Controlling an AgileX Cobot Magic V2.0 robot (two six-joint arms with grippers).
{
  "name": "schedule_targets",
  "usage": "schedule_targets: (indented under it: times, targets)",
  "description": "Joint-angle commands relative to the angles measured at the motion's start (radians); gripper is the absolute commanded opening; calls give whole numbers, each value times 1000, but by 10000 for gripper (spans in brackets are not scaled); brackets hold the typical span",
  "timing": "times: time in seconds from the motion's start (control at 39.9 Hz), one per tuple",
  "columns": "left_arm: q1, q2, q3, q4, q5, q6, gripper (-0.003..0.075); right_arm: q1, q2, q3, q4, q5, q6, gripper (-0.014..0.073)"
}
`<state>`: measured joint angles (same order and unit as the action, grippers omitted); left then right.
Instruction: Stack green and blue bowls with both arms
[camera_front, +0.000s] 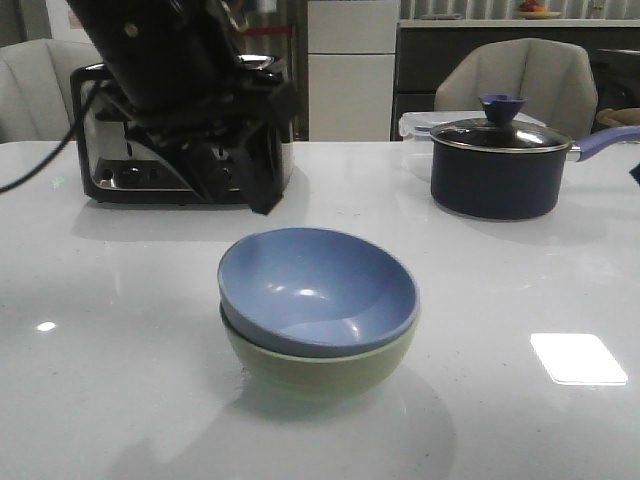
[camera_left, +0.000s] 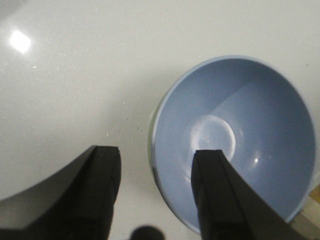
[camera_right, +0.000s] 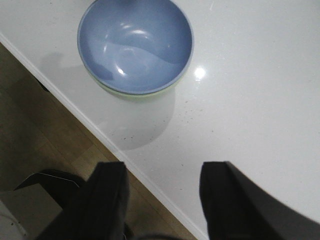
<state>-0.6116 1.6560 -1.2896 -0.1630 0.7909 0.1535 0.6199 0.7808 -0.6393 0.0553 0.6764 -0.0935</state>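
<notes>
The dusty blue bowl (camera_front: 315, 285) sits nested inside the pale green bowl (camera_front: 320, 368) in the middle of the white table, slightly tilted. My left gripper (camera_front: 240, 175) hangs open above and behind the stack, holding nothing. In the left wrist view the left gripper (camera_left: 156, 151) is open over the blue bowl (camera_left: 240, 135), with a sliver of the green bowl (camera_left: 150, 135) at its rim. In the right wrist view the right gripper (camera_right: 162, 167) is open and empty over the table's front edge, well away from the blue bowl (camera_right: 135, 42) and the green bowl (camera_right: 140, 95).
A chrome toaster (camera_front: 110, 150) stands at the back left, partly behind my left arm. A dark navy saucepan (camera_front: 495, 170) with lid and purple-blue handle stands at the back right, a plastic container (camera_front: 415, 125) behind it. The table edge (camera_right: 100, 132) borders wooden floor.
</notes>
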Motion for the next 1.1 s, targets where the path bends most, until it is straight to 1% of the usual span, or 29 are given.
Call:
schedule_targets:
  times: [0.0, 0.48, 0.85, 0.98, 1.08]
  targets:
    - [-6, -132, 11, -2, -20, -1, 404, 1, -7, -27, 2, -57, -10, 446]
    - [-6, -618, 329, 126, -37, -1, 404, 1, -7, -27, 2, -57, -10, 446]
    - [-6, -1023, 545, 128, -37, -1, 404, 1, -7, -27, 2, -57, -10, 446]
    - [-6, -1115, 592, 128, -37, -1, 404, 1, -7, -27, 2, -59, -10, 446]
    - [-6, -1147, 620, 128, -39, -1, 404, 1, -7, -27, 2, -63, -10, 446]
